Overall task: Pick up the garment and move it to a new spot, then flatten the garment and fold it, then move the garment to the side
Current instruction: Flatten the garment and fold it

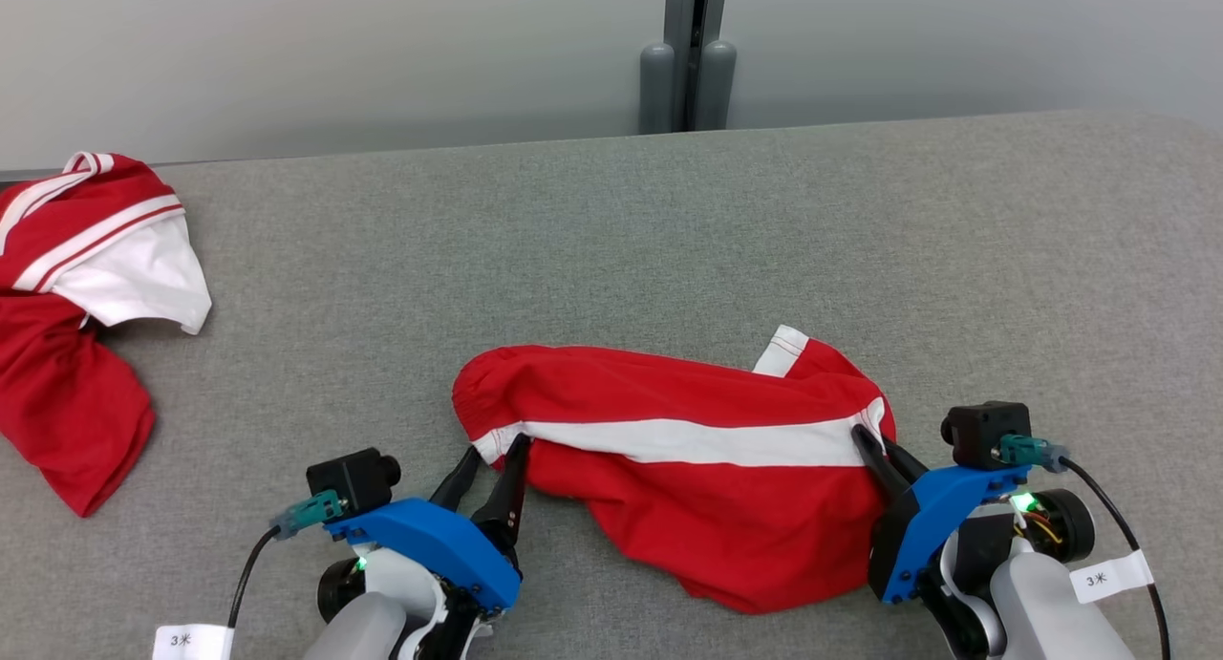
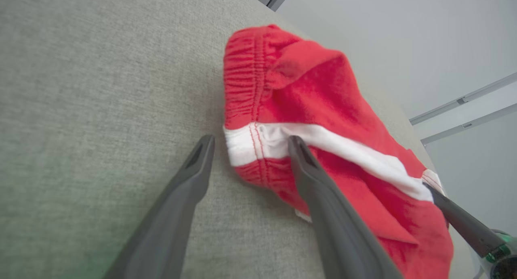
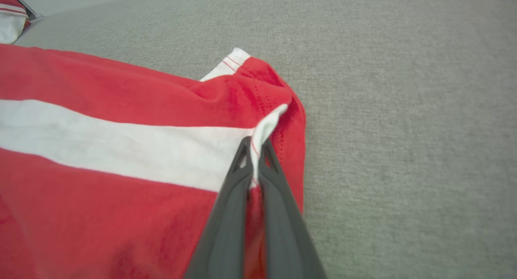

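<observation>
Dark fingers of right gripper (image 1: 871,442) pinched shut on the white-stripe hem of red garment (image 1: 688,507), lower right of frame. Left gripper (image 1: 497,450) spread wide, lower centre-left, straddling the stripe's waistband end, nothing clamped. Red garment lies crumpled at lower centre on grey fabric table (image 1: 669,211). Second red-and-white garment (image 1: 76,259) bunched at left edge.
</observation>
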Motion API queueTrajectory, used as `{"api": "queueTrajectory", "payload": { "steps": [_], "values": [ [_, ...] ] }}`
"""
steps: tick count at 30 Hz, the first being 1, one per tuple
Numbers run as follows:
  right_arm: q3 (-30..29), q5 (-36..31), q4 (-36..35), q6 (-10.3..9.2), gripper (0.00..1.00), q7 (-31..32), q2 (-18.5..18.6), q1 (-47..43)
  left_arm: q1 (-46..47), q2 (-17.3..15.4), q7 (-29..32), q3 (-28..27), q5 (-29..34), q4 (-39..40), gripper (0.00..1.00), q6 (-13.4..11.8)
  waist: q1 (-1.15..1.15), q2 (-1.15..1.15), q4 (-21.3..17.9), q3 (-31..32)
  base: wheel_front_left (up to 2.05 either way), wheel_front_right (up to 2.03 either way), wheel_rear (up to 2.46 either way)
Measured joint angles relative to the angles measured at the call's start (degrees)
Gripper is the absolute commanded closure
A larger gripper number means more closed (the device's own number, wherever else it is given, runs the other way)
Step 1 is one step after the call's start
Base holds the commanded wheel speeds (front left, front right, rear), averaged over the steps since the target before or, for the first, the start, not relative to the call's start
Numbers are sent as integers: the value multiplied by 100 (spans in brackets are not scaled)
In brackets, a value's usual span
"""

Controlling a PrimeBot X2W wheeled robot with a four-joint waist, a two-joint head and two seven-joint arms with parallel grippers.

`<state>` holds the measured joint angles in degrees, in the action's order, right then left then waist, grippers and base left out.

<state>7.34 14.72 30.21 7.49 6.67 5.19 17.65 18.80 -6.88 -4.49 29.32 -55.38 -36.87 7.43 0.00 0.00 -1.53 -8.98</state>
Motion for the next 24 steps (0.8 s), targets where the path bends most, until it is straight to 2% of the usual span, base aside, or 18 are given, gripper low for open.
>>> {"api": "queueTrajectory", "payload": {
  "steps": [3,4,8,10,11,12,18,24],
  "values": [
    [13,16,23,0,100,-33,8,47,81,-26,-26,197,-191,5,0,0,0,0,-15,-18,0,0,0],
    [15,16,30,0,100,-54,11,52,101,-48,-46,270,-249,7,7,0,0,0,-17,-20,0,0,0],
    [47,49,66,0,100,-98,14,63,171,-105,-112,513,-475,15,46,0,0,0,-33,-14,0,0,0],
    [54,51,74,0,100,-114,14,64,201,-112,-167,563,-513,14,72,0,0,0,-38,-14,0,0,0],
    [63,57,87,0,100,-131,14,72,299,-123,-298,628,-619,21,93,0,0,0,-48,-21,0,0,0],
    [63,57,88,0,100,-164,14,90,336,-134,-354,670,-654,34,100,0,0,0,-53,-26,0,0,0],
    [12,59,-41,0,100,-457,36,168,419,-379,-806,886,-713,281,100,0,0,0,-71,1,0,0,0],
    [-14,182,-572,0,100,-645,112,179,494,-758,-1012,854,-614,902,100,0,0,0,-53,136,0,0,0]
  ]
}}
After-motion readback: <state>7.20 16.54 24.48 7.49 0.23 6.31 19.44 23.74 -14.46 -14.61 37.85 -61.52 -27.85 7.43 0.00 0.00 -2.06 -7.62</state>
